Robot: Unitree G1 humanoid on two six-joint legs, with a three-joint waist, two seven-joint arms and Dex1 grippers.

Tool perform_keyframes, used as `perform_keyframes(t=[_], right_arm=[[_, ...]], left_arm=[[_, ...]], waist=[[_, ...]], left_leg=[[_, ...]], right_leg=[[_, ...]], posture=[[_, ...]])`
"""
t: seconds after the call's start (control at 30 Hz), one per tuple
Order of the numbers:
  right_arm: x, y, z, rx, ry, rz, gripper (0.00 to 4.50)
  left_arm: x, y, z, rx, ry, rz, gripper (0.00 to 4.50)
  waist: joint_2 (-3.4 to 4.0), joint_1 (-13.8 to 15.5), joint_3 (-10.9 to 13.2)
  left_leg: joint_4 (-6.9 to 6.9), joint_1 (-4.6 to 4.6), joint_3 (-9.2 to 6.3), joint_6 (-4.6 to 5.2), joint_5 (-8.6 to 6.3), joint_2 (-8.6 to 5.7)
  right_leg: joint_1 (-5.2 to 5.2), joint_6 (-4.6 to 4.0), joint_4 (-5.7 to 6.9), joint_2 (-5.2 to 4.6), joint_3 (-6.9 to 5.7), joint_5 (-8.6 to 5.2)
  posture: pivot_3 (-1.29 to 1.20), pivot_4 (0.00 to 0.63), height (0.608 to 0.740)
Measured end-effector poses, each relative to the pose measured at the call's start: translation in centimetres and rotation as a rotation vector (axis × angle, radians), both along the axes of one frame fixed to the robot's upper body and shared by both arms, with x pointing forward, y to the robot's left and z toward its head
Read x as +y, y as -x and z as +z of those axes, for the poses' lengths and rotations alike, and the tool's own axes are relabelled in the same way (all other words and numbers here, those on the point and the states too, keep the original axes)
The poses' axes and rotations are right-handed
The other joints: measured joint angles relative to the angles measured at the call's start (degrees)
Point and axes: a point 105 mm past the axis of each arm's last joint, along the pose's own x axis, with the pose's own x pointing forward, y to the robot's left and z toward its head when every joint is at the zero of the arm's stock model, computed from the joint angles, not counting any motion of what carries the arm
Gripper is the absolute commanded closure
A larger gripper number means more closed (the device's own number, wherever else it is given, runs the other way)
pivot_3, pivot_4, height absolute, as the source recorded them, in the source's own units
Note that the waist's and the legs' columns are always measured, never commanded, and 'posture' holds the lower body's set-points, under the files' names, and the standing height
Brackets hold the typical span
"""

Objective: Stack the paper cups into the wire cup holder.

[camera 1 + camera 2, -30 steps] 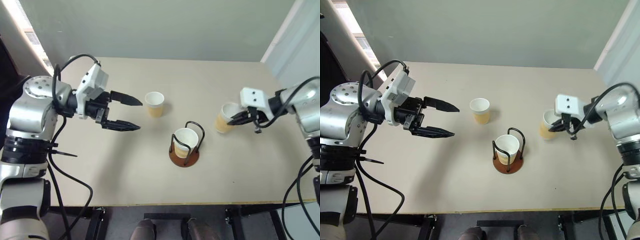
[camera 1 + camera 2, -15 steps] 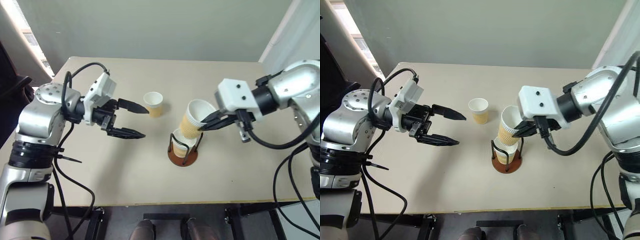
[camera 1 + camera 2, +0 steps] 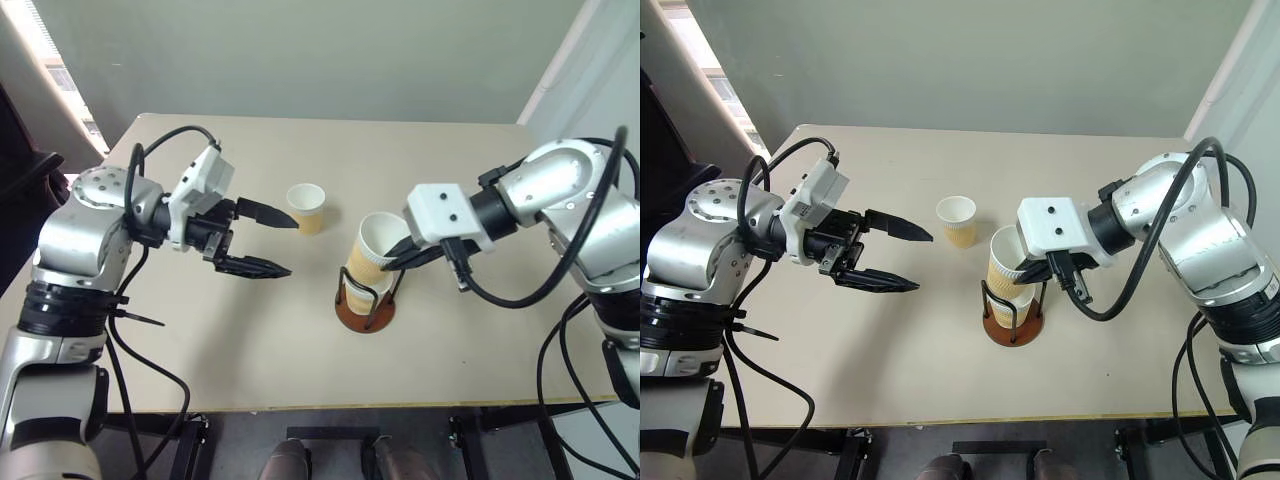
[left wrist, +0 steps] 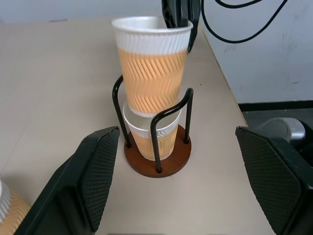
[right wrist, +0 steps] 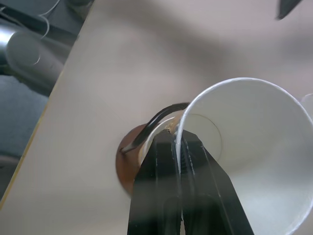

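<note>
The right arm reaches in from the right across the desk [image 3: 250, 340], elbow bent and wrist angled downward, so that the right end effector [image 3: 1025, 272] sits directly over the wire cup holder [image 3: 366, 300]. Its two black fingers [image 5: 168, 166] are pinched together on the rim of a paper cup [image 3: 372, 252], one inside the wall and one outside. That held cup is tilted slightly, its bottom just entering the cup already seated in the holder [image 4: 153, 139], between the black wire arches.

The left arm is held out over the left half of the desk, forearm roughly level, with the left end effector [image 3: 262, 240] pointing toward the centre. Its fingers are spread wide apart and grip nothing.

A third cup [image 3: 308, 208] stands upright on the desk beyond the holder, near the left end effector's fingertips but apart from them.
</note>
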Motion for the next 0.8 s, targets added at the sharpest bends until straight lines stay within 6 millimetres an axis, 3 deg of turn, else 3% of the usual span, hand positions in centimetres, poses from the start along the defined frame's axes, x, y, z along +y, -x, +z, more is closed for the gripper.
perform_keyframes(t=[0.13, 0.23, 0.6, 0.8], right_arm=[[0.1, -0.1, -0.2, -0.017, 0.015, 0.010, 4.46], [0.5, -0.5, -0.9, -0.027, 0.030, 0.013, 3.81], [0.5, -1.5, -0.7, -0.027, 0.011, -0.033, 0.03], [-1.6, -3.8, 3.8, -0.020, -0.246, -0.264, 0.03]], left_arm=[[0.0, 0.0, 0.0, 0.000, -0.001, 0.001, 0.41], [0.0, 0.0, 0.0, -0.001, -0.003, 0.002, 0.41], [-0.4, -0.2, -0.1, -0.008, -0.004, 0.000, 0.41], [-1.1, -1.9, 1.0, -0.142, -0.058, 0.099, 0.41]], waist=[[0.00, 0.0, 0.0], [0.00, -0.1, 0.0], [0.00, 0.0, 0.0], [0.00, 0.2, 0.0]], left_leg=[[0.01, 0.00, 0.00, 0.03, -0.01, 0.00], [0.03, 0.00, -0.01, 0.09, -0.04, 0.00], [0.04, 0.00, -0.02, 0.08, -0.03, 0.00], [0.05, 0.00, -0.02, 0.06, -0.02, 0.00]], right_leg=[[0.00, -0.01, 0.01, 0.00, 0.00, 0.00], [-0.01, -0.01, 0.06, 0.00, 0.00, 0.01], [0.00, -0.02, 0.05, 0.00, -0.02, 0.01], [0.01, -0.03, 0.01, -0.01, -0.01, 0.01]], posture=[[0.00, 0.150, 0.740], [0.00, 0.150, 0.740], [0.00, 0.150, 0.740], [0.00, 0.150, 0.740]])
